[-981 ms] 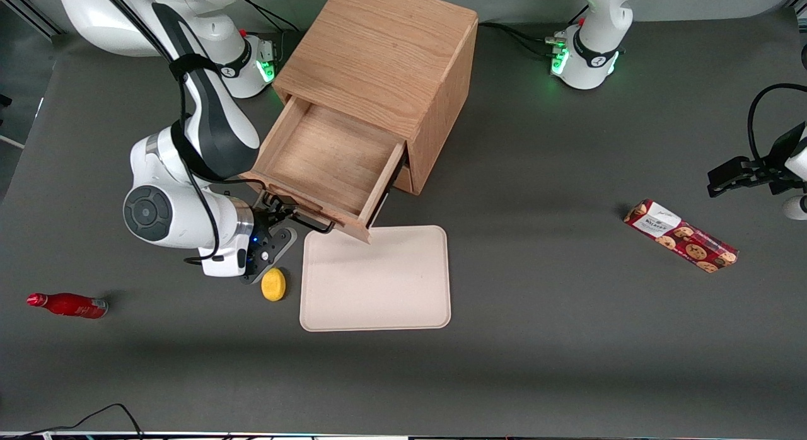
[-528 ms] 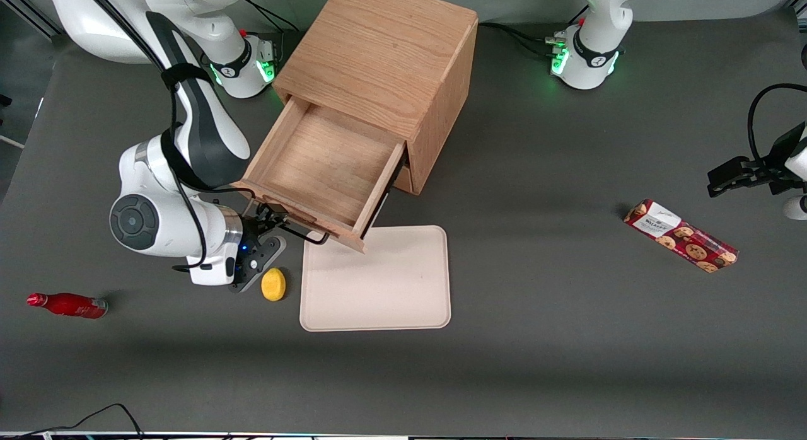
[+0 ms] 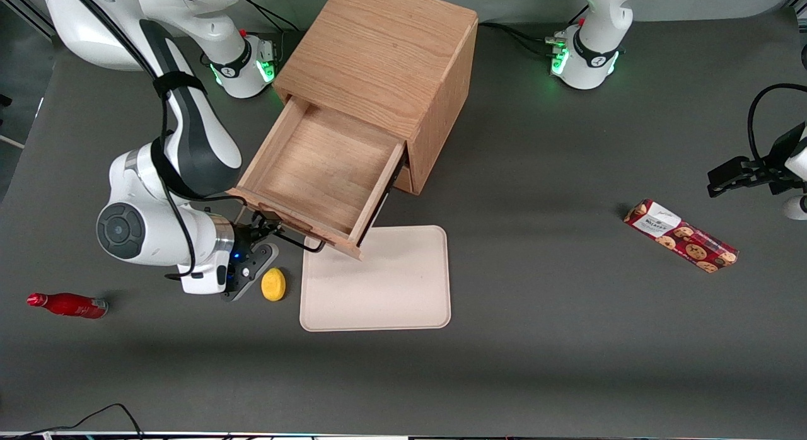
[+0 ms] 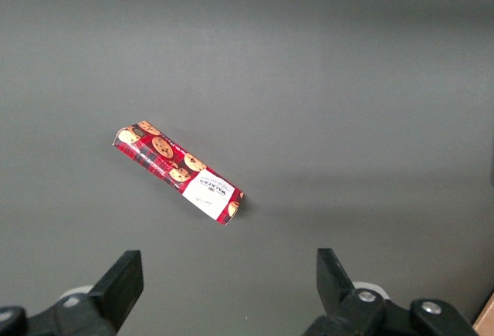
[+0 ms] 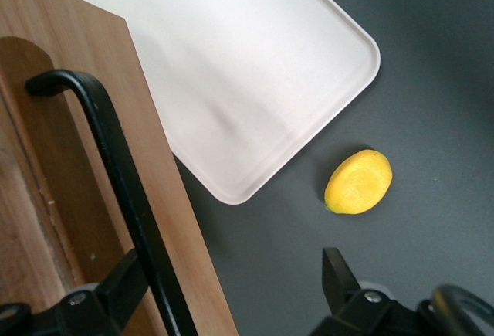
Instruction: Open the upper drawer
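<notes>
Oak drawer (image 3: 313,172) slides farther out; my gripper (image 3: 263,227), jaws spread around its handle (image 5: 116,166), keeps pulling.

We find only one printed label: a white panel on the red cookie box (image 3: 680,236), lying on the desk (image 3: 567,364) toward the parked arm's end. Its lettering is too small for us to read in either the front view or the left wrist view (image 4: 178,174). We see no other text, numbers or signs.
</notes>
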### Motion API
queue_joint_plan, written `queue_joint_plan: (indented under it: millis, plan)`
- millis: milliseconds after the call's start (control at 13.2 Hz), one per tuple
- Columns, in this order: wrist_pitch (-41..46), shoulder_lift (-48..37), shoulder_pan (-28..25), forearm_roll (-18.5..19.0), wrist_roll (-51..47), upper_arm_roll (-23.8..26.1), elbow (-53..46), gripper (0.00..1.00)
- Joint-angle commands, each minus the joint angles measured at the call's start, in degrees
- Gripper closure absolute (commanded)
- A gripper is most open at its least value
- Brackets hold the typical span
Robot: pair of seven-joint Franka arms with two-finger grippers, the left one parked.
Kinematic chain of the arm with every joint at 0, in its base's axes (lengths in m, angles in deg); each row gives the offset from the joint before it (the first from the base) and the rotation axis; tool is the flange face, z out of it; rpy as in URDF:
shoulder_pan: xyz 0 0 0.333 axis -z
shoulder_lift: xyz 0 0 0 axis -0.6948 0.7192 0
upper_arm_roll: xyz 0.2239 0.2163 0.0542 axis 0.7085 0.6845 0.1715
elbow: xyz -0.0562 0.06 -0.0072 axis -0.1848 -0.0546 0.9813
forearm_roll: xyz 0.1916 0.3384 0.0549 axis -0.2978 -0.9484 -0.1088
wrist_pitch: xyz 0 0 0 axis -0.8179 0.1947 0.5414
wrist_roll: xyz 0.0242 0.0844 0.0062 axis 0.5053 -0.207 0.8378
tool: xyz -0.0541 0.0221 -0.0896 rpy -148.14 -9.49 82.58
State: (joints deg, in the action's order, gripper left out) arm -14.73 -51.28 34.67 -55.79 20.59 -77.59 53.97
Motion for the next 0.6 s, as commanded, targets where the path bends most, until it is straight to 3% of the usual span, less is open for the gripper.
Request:
queue_joint_plan:
  millis: [0,528]
  plan:
    - [0.9,1.6,1.4,1.4,1.4,1.5,-2.7,0.00]
    - [1.1,1.7,2.4,1.4,1.3,3.0,-4.0,0.00]
